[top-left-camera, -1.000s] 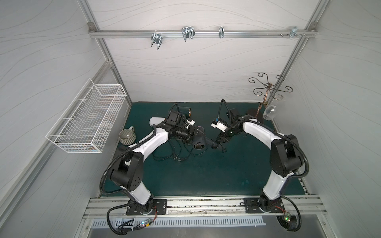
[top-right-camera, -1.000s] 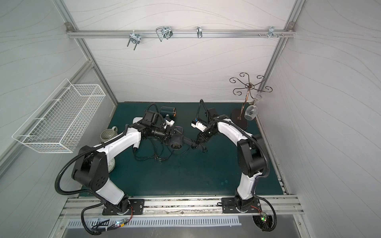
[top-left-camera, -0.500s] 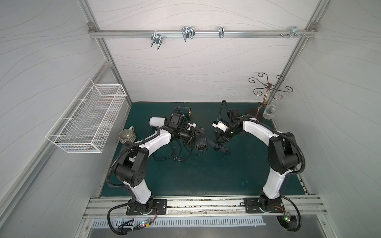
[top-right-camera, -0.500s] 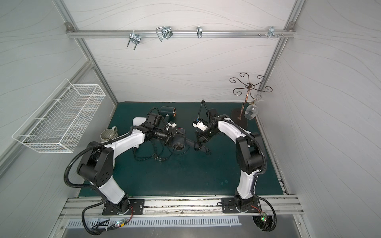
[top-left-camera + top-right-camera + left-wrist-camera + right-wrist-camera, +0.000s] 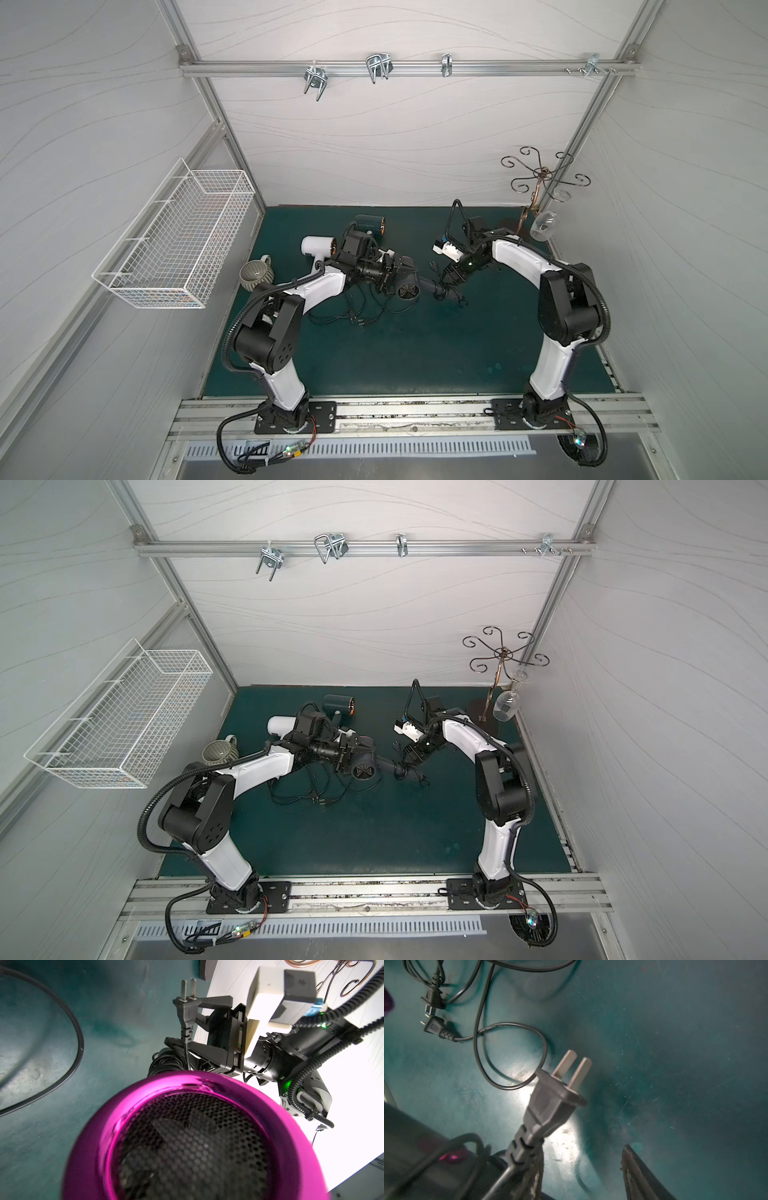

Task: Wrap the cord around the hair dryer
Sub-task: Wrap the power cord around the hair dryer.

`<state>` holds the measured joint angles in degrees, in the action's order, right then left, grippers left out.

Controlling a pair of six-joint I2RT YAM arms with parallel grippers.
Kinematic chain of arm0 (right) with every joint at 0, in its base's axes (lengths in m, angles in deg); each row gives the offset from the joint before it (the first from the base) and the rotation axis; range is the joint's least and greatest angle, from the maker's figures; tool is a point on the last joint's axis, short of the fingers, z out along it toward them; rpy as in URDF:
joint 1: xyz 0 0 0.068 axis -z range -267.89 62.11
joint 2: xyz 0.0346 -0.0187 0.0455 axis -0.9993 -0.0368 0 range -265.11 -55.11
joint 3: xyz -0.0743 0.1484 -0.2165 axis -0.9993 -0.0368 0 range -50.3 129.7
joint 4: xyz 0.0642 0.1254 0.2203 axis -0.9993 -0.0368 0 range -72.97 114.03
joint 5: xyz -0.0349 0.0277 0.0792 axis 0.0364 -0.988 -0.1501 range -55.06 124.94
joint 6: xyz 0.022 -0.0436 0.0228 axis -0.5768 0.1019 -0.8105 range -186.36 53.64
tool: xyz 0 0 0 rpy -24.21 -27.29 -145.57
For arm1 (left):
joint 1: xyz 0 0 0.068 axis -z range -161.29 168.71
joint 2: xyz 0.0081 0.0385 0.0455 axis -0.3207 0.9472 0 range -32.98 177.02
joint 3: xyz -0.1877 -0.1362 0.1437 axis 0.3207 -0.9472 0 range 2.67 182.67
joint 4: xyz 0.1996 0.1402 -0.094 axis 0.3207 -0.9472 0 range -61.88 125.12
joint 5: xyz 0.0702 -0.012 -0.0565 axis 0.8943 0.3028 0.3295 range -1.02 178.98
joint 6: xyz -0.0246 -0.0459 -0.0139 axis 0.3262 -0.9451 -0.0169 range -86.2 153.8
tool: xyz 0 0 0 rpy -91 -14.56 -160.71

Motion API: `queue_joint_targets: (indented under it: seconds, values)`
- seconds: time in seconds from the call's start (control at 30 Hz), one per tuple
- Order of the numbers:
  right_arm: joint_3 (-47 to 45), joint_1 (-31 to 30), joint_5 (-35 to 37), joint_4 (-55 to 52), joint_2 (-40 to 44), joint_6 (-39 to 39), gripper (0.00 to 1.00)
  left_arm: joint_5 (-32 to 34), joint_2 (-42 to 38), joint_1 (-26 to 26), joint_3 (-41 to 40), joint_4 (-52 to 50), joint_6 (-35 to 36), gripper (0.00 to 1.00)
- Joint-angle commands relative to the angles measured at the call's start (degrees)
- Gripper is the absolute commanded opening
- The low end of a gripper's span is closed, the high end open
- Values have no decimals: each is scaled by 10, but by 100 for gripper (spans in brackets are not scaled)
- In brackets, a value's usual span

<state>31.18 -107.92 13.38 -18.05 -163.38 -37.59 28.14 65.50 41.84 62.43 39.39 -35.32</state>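
Hair dryer (image 5: pixel 193 1142) gripped by left jaws; right jaws stand apart around plug (image 5: pixel 187 1012).

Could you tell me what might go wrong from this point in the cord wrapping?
1. The right tool has its jaws open around the plug, so the cord coiled on the handle of the hair dryer may spring loose.
2. More loose cords lie on the mat close by the hair dryer held by the left tool; they could snag as it moves.
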Motion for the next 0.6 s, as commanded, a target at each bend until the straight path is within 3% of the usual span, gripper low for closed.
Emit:
queue_joint_targets:
  seconds: [0.0,0.57]
  values:
    - [13,8,-11,-20,-15,-3,60,-18,1,-2,-1,82,-44,0]
    - [24,40,-26,-33,-24,-26,62,-18,27,-2,-23,218,-141,0]
